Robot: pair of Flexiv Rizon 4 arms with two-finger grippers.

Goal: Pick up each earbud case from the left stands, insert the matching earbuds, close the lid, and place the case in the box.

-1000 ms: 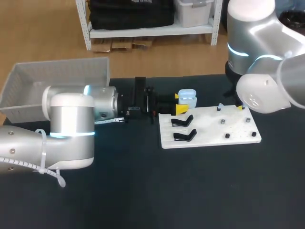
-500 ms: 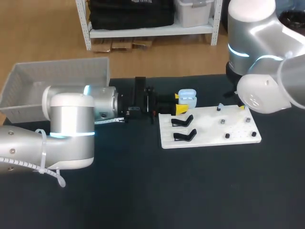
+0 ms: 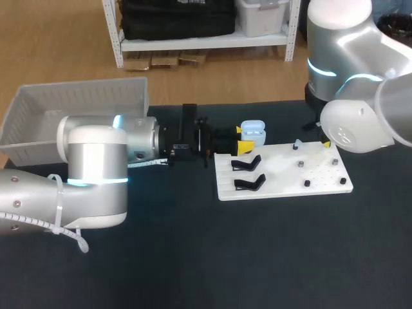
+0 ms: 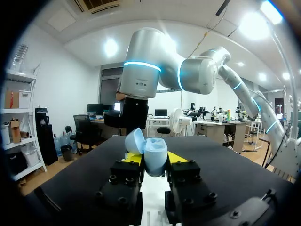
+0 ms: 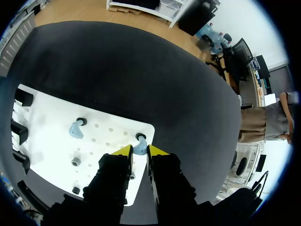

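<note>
You have seen next to nothing move over the last second. Your left hand (image 3: 243, 139) stays clamped on the earbud case (image 3: 253, 131), one yellow tip on each side. Your right hand (image 5: 139, 151) has kept its place over the far end of the white board (image 3: 283, 177). Read that as a grasp ahead of the insert step, not a pause. The case is off its stand and held lid-up above the table (image 3: 257, 257), just past the board's corner by the stands. Nothing has gone into it that you can see.

The right hand sits right over one earbud (image 5: 139, 147), which is on its peg. Most likely it has gripped it (the wrist view shows it between the fingertips).

Counted:
- **Earbud case:** one, light blue.
- **Earbuds:** two, the second earbud (image 5: 75, 129) being on a peg further along the board.
- **Black stands:** three, (image 3: 246, 163) and (image 3: 250, 183) all bare.
- **Small studs:** four or so (image 3: 300, 164), with nothing on them.
- **Box:** one (image 3: 77, 96), well apart from the board, on your left.
</note>
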